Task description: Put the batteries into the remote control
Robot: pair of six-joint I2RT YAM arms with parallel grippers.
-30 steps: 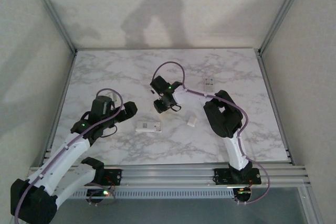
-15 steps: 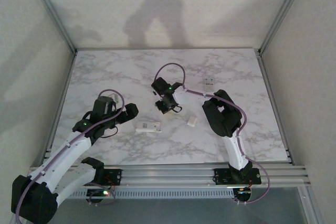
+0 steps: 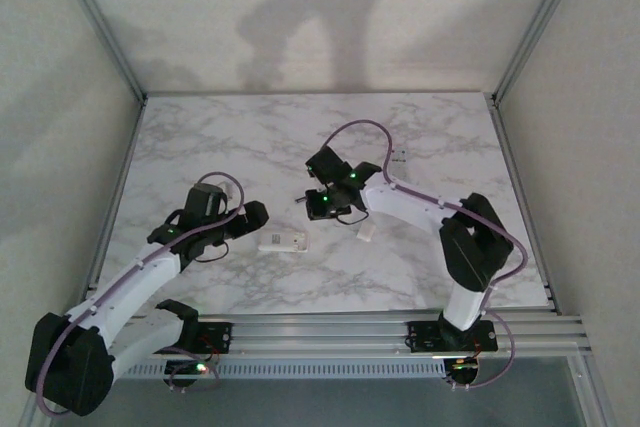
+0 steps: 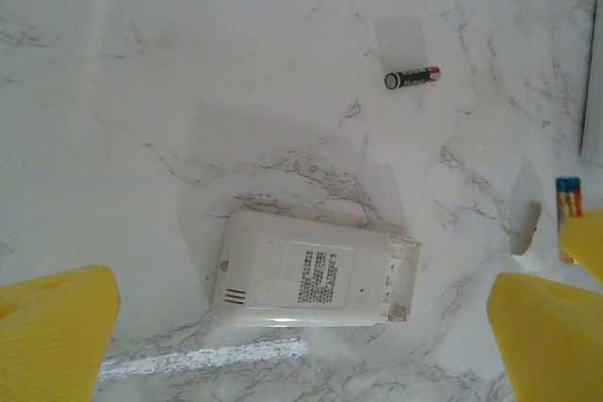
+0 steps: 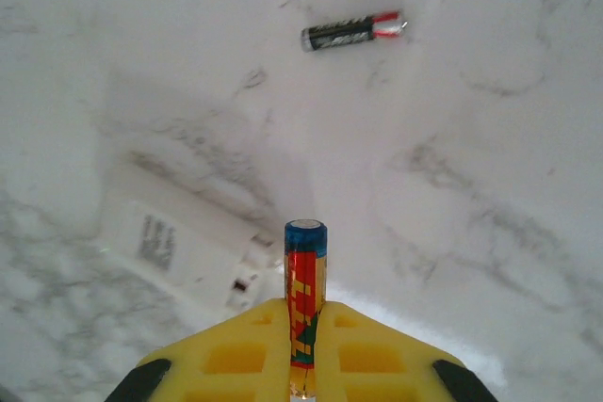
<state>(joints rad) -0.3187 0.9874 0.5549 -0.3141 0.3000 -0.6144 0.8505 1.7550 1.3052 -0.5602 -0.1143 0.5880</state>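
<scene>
Marble table (image 3: 200, 137) carries a white remote control (image 3: 283, 241) near its middle in the top view. The left gripper (image 3: 252, 215) hangs just to the remote's left and the right gripper (image 3: 318, 205) just beyond its far right end. A small white piece (image 3: 367, 233) lies apart to the right. From the left wrist, the remote control (image 4: 316, 275) lies label side up on the marble between the left gripper's yellow fingers (image 4: 57, 327), which stand spread wide and touch nothing. A loose battery (image 4: 412, 77), dark with a red end, lies on the marble beyond the remote, well apart from it, and a colourful pinched battery (image 4: 567, 197) shows at the right edge above another yellow finger. From the right wrist, the right gripper's jaws press together on the pinched battery (image 5: 305, 298), red and yellow with a blue cap, which sticks straight out between the pads. The remote control (image 5: 179, 247) lies below it to the left, and the loose battery (image 5: 353, 32) rests farther ahead on bare marble.
</scene>
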